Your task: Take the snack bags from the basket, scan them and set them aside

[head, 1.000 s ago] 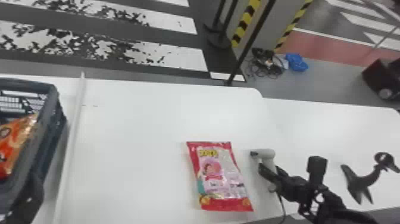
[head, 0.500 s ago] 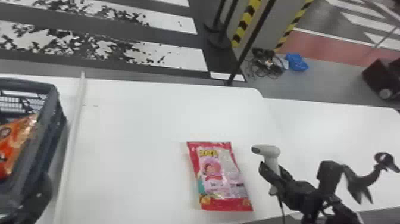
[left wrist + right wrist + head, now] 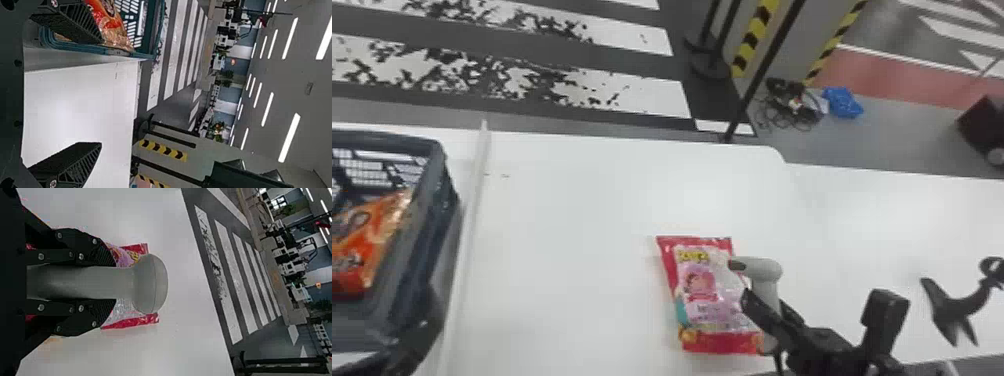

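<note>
R arm comes in from the bottom edge, R side of head view, angled fwd & to the robot's L. R tool is closed on the handle of a grey handheld barcode scanner, 1 finger per side. Scanner head sits past the fingertips, nose toward robot's L. In R wrist view, R tool points fwd w/ a slight downward tilt, both fingers lined up w/ the handle.

Pink-and-red snack bag lies flat on the white bench, below R tool & partly to its L; scanner overlaps its R part in head view. Exact gap btwn scanner & bag: can't tell.

L arm is at the bottom L corner of head view, L tool nr the basket's R side. In L wrist view, L tool is empty, fingers spread wide, hand approx level & pointing fwd. 1 finger overlaps the basket & bag in that view, the other shows against bare bench.

Orange snack bag is in the basket, nr L tool, w/ its edge against the R wall. Pale strip runs along the bench btwn basket & R tool. Black stand is to R tool's R, apart from it. Blue bag & tangled cables lie on the floor, well fwd of R tool.
</note>
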Action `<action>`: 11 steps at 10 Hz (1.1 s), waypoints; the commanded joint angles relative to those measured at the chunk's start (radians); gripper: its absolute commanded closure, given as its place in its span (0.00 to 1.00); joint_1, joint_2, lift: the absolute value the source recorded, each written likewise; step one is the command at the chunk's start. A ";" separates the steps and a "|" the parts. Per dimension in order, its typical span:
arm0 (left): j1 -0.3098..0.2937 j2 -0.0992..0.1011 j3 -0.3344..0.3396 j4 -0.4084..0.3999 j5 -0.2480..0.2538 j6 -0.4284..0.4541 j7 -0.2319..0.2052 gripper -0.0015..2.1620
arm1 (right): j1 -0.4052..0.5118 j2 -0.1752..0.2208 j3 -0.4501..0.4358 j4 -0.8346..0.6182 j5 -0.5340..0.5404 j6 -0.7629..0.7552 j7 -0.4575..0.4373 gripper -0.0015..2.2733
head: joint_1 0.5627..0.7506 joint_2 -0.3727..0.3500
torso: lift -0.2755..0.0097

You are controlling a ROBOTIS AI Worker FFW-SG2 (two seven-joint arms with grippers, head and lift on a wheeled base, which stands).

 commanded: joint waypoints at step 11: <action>0.000 0.014 0.002 0.001 0.020 0.005 -0.013 0.03 | 0.101 0.015 0.130 -0.021 0.112 0.001 0.005 0.99 | 0.70 0.29 | 0.70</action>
